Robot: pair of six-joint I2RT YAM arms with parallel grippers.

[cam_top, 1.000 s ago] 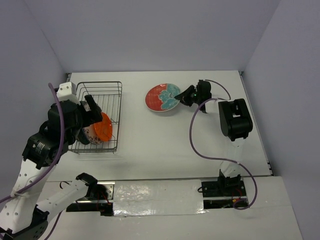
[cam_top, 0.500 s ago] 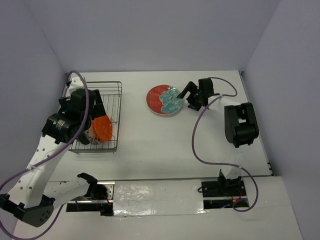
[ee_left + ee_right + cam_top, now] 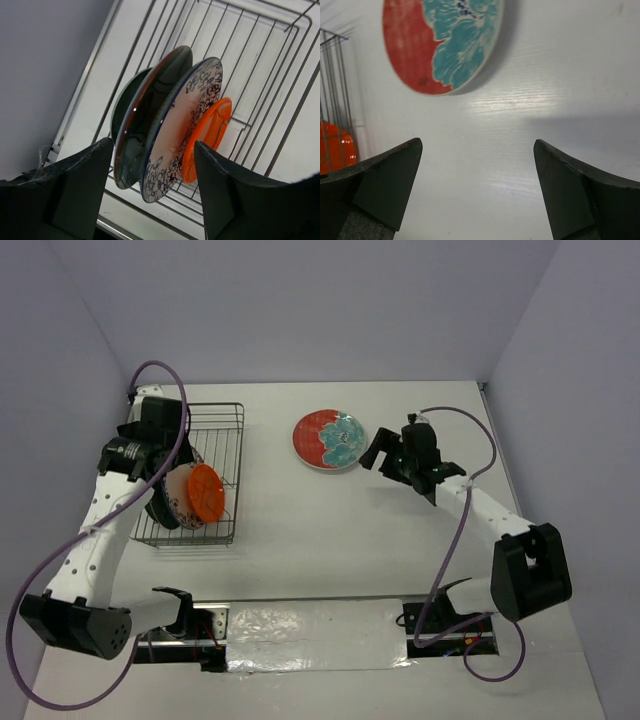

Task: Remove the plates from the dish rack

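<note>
Red floral plate (image 3: 328, 438) lies flat on the table (image 3: 300, 530), right gripper (image 3: 374, 450) just beside it; other plates (image 3: 190, 495) stand in the dish rack (image 3: 225, 425). Left wrist: we see left gripper (image 3: 154, 145) jaws spread, straddling them. Right wrist: jaws wide apart above the table.

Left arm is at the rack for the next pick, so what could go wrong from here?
1. The plates stand tightly packed and the open left end effector frames several, so it may clamp two.
2. The orange plate stands tight beside the patterned plate; lifting one may topple the other.
</note>
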